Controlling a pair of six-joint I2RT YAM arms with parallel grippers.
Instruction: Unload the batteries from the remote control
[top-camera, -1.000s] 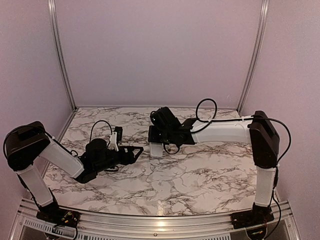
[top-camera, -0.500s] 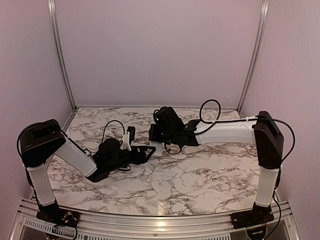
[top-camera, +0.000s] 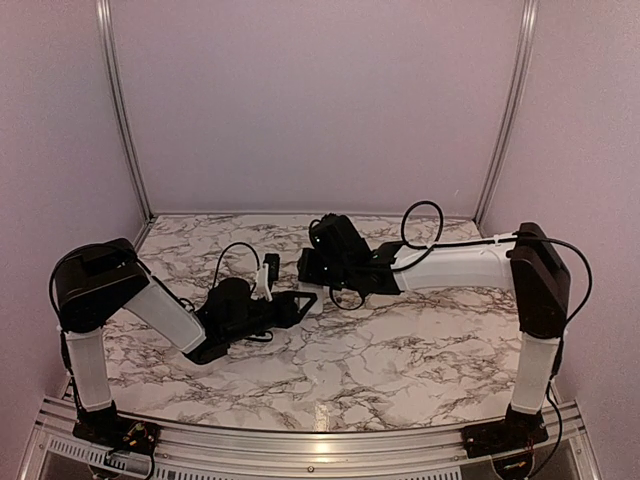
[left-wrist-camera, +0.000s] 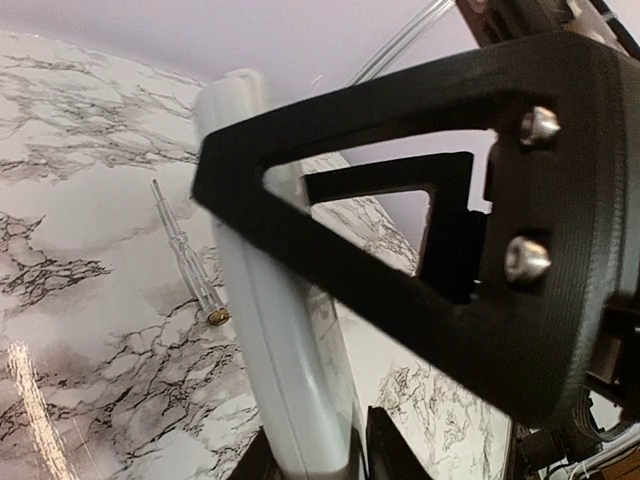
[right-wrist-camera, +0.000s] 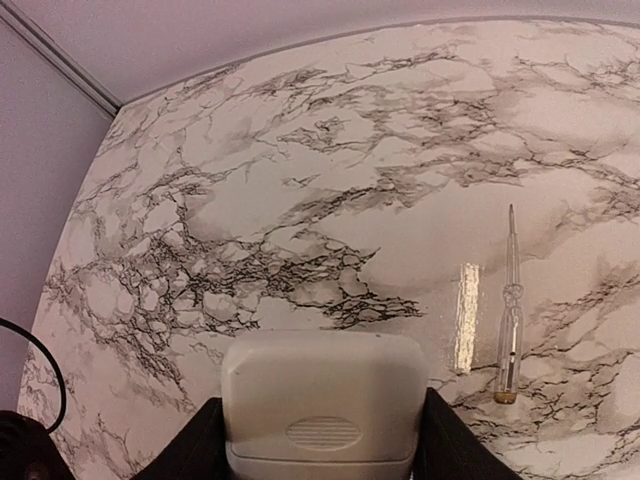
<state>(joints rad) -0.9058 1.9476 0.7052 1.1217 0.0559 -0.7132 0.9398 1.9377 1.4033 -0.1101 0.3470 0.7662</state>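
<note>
- Right hand (right-wrist-camera: 322, 445) clamps the remote control (right-wrist-camera: 322, 395) end-on, a finger pressed to each side. The rest of the bar is cut off below the frame.
- Left hand (top-camera: 300, 302) is at the same bar. Its near finger (left-wrist-camera: 570, 200) crosses in front, so I cannot tell whether it grips.
- Thin clear rod (right-wrist-camera: 508, 330) lies on the worktop (right-wrist-camera: 300, 150) beyond the right hand, apart from it.

Top view dimmish, flat light with a pink-violet cast, glare patch on the table's (top-camera: 420, 370) near edge. Left wrist: high contrast, black finger (left-wrist-camera: 400, 300) is a dark mass, glare streak lower left. Right wrist: brighter, remote control (right-wrist-camera: 322, 400) soft near the lens, white reflection strip on the marble, wall line bowed.
</note>
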